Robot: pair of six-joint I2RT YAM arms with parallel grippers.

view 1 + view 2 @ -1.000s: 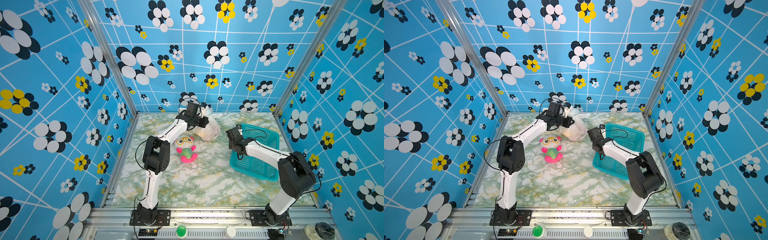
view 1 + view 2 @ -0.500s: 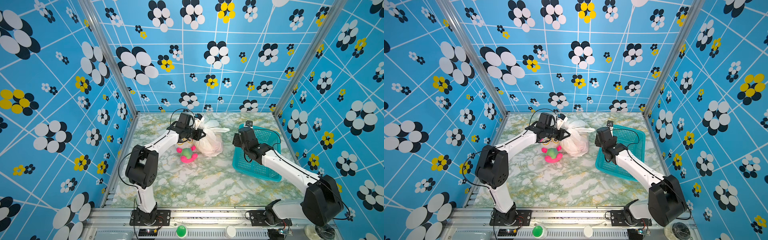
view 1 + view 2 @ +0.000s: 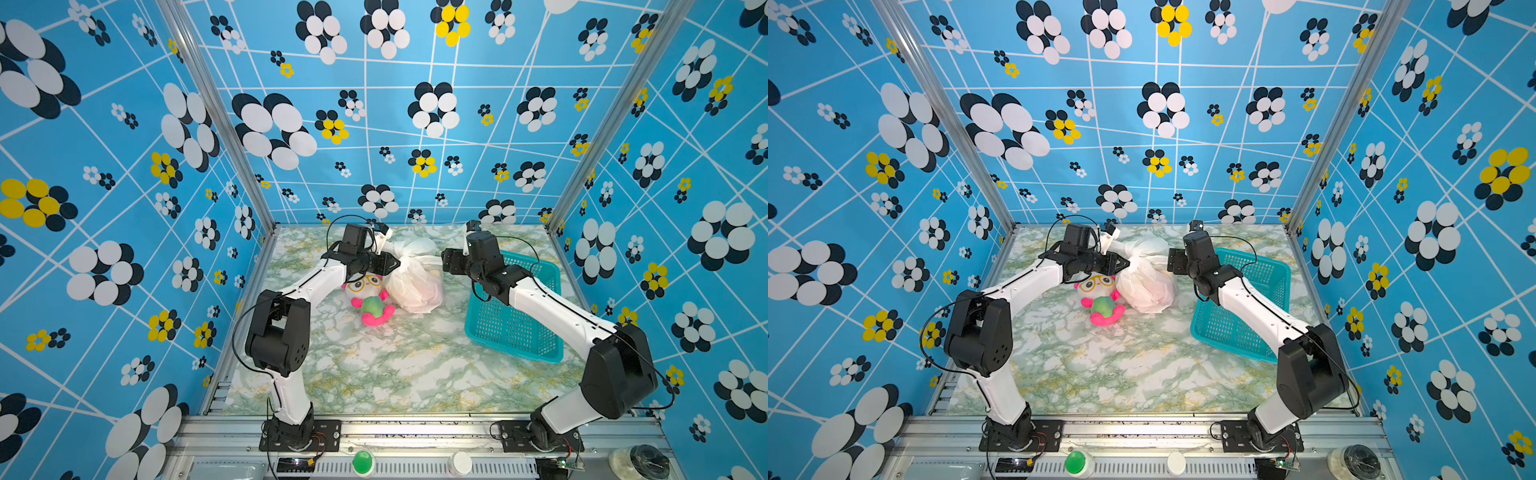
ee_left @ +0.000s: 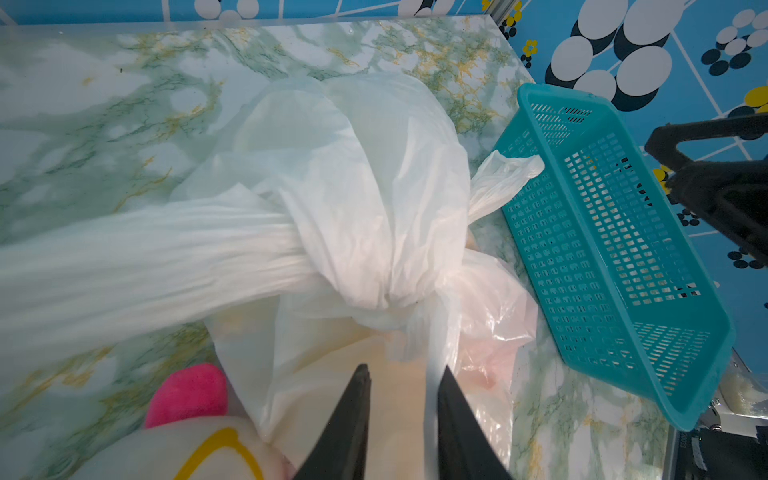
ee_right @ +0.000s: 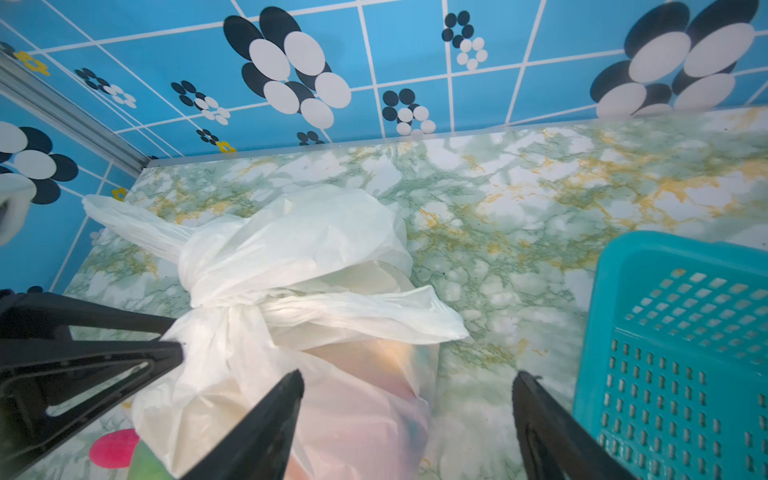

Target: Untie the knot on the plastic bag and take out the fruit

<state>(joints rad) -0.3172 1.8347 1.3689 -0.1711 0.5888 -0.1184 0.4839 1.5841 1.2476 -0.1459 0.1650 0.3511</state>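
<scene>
Right hand (image 5: pixel 409 376) opened wider, knot (image 5: pixel 224 299) ahead (still tied)

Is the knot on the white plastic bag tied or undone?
Tied. The knot has its twisted strips wrapped tight around the neck of the plastic bag, flat ends sticking out sideways.

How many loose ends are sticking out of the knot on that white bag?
2. One end lies toward the teal basket; the other end stretches the opposite way from the knot. Folds may hide more.
</scene>
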